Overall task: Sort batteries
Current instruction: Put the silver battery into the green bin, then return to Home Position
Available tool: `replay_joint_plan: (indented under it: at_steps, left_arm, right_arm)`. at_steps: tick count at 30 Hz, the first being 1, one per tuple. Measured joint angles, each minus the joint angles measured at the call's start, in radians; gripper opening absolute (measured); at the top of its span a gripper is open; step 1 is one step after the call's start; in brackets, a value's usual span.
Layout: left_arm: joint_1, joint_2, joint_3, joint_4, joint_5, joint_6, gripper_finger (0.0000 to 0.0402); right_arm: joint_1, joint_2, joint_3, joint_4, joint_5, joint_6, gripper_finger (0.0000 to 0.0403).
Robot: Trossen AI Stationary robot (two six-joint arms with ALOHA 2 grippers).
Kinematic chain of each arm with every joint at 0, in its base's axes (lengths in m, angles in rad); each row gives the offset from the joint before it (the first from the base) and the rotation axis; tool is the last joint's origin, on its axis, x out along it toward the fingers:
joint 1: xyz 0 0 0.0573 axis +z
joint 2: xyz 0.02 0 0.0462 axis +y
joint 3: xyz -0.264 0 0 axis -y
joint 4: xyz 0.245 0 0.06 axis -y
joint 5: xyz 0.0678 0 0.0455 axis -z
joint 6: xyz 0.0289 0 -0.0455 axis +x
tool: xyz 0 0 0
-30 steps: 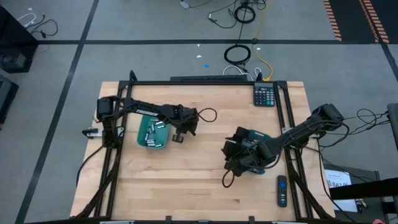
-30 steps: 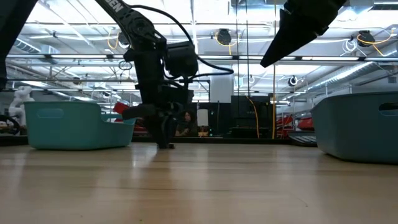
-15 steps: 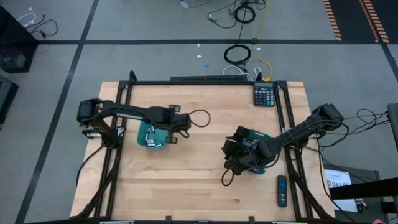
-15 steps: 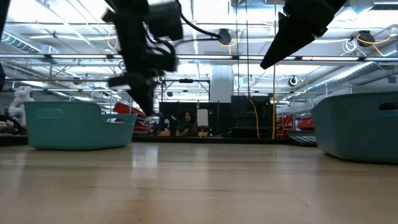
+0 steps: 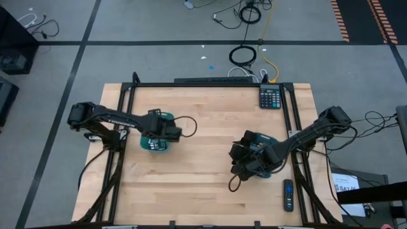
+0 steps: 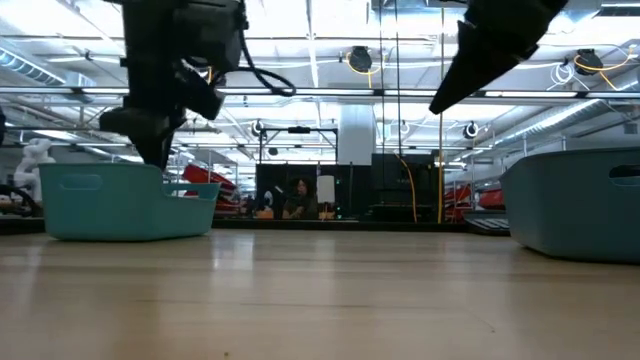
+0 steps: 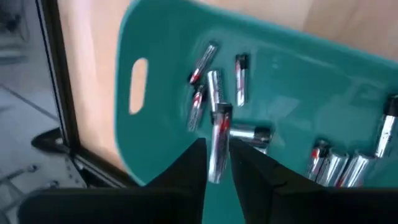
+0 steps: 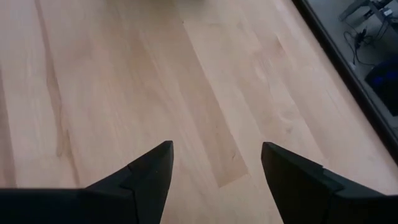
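Now, left fingers: the left gripper [image 7: 216,163] pinches one silvery cylindrical battery [image 7: 218,144] between its two dark fingertips [image 7: 189,167], the gap narrow, the cell lying lengthwise in the grip and sticking out past the tips.
Below the fingers: the teal plastic tray with a slot handle [image 7: 138,87] sits directly under the held cell, and a loose cluster of silvery batteries [image 7: 211,84] already rests on its floor, with more near the far wall.
Step in hand: judged as the drop-off; the left gripper [image 5: 166,130] hangs over the left teal tray [image 5: 152,145] in the high view.
Doing it well: part the fingers only while the cell is clearly inside the walls; a low release should keep it from bouncing or rolling out; let it fall flat, not on end.
Risk: the round cell may cling to one pad or knock its neighbours.
Right side: the right gripper [image 8: 214,163] waits with fingers spread wide, holding nothing, above bare light wooden tabletop [image 8: 186,81], by the right teal tray [image 5: 267,141].
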Motion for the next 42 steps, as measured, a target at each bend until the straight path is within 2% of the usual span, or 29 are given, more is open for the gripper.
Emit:
replay_joint_plan:
  at_steps: [7,12,16,21,25,28,31,38,42]
  left_arm:
    - [-0.080,-0.056,-0.033,0.028,-0.058,-0.043,0.0101]
    - [-0.133,-0.174,-0.033,0.071,-0.088,-0.075,0.0102]
    - [-0.195,-0.328,-0.082,0.246,-0.102,-0.040,0.0102]
    - [-0.253,-0.536,-0.249,0.539,-0.141,0.004,0.0102]
    - [-0.264,-0.664,-0.406,0.730,-0.145,-0.021,0.0102]
    - [-0.274,-0.727,-0.512,0.882,-0.143,-0.033,0.0102]
    - [-0.289,-0.752,-0.569,0.942,-0.137,-0.065,0.0102]
    - [-0.358,-0.754,-0.607,1.021,-0.147,-0.084,0.0102]
    - [-0.382,-0.769,-0.609,1.037,-0.183,-0.085,0.0102]
  right_arm:
    - [-0.001,0.000,0.000,-0.041,-0.011,0.071,0.0235]
    - [-0.040,-0.029,0.000,-0.048,-0.023,0.061,0.0234]
    - [-0.069,-0.134,0.000,0.034,-0.022,-0.033,0.0217]
    - [-0.122,-0.279,0.000,0.197,-0.018,-0.236,0.0184]
    - [-0.227,-0.351,0.000,0.256,-0.038,-0.372,0.0150]
    - [-0.331,-0.378,-0.009,0.301,-0.181,-0.434,0.0120]
    - [-0.424,-0.410,-0.075,0.392,-0.338,-0.472,0.0090]
    - [-0.623,-0.569,-0.379,0.683,-0.541,-0.443,0.0027]
    - [-0.687,-0.686,-0.562,0.884,-0.666,-0.386,0.0003]
